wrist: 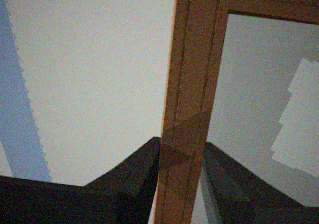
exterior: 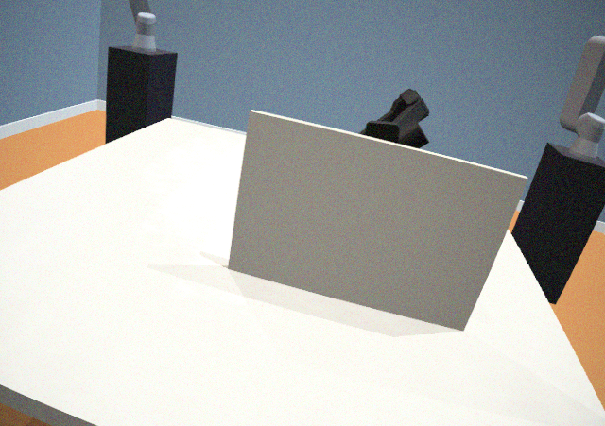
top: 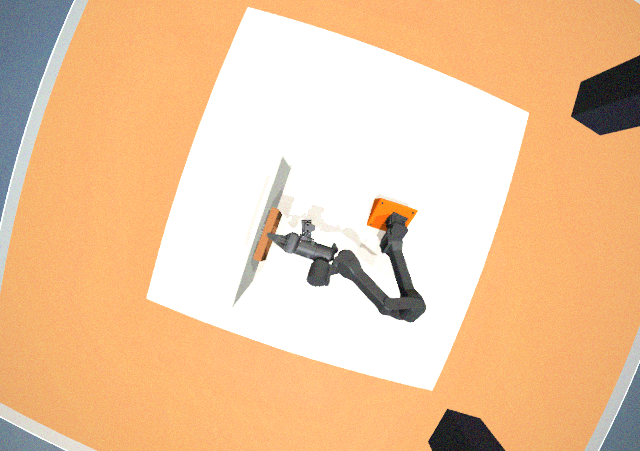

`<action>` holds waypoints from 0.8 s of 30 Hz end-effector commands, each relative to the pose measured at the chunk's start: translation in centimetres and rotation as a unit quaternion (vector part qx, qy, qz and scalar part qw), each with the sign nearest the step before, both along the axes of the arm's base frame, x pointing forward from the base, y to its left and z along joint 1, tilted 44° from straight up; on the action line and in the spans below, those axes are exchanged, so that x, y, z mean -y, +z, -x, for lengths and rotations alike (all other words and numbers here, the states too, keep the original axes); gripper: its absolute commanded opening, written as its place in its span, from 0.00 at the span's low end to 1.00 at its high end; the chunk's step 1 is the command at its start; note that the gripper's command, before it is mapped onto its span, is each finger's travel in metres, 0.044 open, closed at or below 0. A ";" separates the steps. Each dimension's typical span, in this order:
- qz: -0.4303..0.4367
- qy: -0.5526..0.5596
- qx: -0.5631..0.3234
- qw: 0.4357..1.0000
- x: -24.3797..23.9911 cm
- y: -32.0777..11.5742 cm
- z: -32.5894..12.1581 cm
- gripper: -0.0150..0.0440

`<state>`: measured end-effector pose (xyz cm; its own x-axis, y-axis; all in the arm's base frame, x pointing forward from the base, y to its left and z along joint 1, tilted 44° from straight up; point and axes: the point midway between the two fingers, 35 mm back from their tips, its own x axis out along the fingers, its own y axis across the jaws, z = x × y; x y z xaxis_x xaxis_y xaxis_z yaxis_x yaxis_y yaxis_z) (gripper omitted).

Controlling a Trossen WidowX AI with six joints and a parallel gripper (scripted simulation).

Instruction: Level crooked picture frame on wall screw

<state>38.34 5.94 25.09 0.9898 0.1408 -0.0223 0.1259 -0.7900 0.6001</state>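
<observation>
The brown picture frame (top: 274, 219) (wrist: 191, 75) hangs on the front of the upright grey wall panel (top: 245, 283) (exterior: 371, 226) (wrist: 100, 85). My gripper (top: 269, 236) (wrist: 183, 145) is shut on one bar of the frame, one finger on each side. In the wrist view this bar runs up, leaning slightly right, to a corner at the top. Inside the frame is a grey picture area with a pale jagged patch. The screw and the notched strip are hidden. The exterior camera sees only the panel's back, so I cannot tell how level the frame is.
The panel stands on the white table (top: 361, 100) (exterior: 122, 216). My dark arm (top: 364, 281) (exterior: 410, 109) bends from its orange base plate (top: 379, 211) to the panel. Black pedestals (top: 610, 95) (exterior: 141, 94) stand beyond the table. A blue band (wrist: 25, 110) shows at the wrist view's left.
</observation>
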 end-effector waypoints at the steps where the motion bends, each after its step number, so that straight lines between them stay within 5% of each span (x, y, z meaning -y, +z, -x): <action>1: 0.000 -0.006 0.009 1.000 0.1 0.5 0.0 0.25; 24: 0.000 -0.005 0.009 1.000 -0.5 0.0 0.1 0.25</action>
<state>38.28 6.44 25.11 0.9904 0.1377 -0.0094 0.1157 -0.7914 0.6002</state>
